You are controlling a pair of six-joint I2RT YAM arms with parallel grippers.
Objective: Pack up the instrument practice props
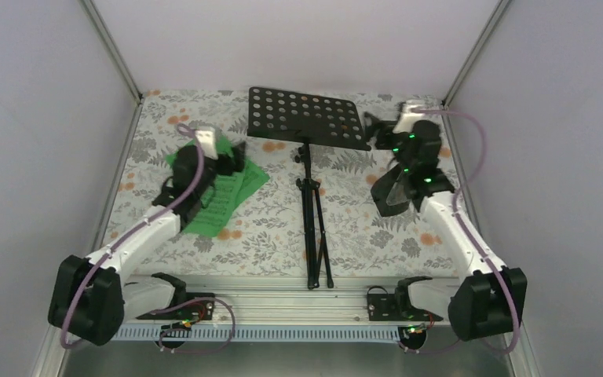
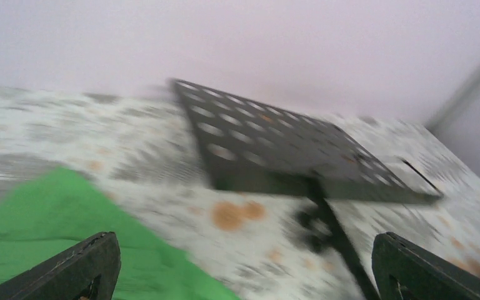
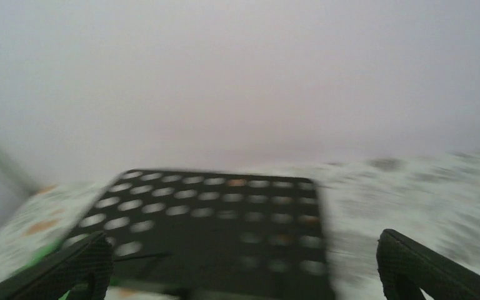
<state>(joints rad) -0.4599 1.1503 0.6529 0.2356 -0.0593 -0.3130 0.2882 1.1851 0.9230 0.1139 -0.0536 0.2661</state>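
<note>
The black music stand lies along the table's middle. Its hole-punched desk [image 1: 305,118] is at the back and its folded legs [image 1: 319,271] are near the front edge. The green music sheets [image 1: 224,196] lie left of it, partly under my left arm. My left gripper [image 1: 234,157] hovers over them, open and empty. In the blurred left wrist view [image 2: 244,262] the sheets [image 2: 44,225] and the desk [image 2: 275,150] show. My right gripper [image 1: 375,129] is open, just right of the desk, which shows in the right wrist view [image 3: 219,231]. A dark pyramid-shaped metronome [image 1: 391,192] sits by my right forearm.
The table has a floral cloth [image 1: 267,228]. White walls with metal posts [image 1: 118,63] close in the back and both sides. A metal rail [image 1: 283,302] runs along the front edge between the arm bases.
</note>
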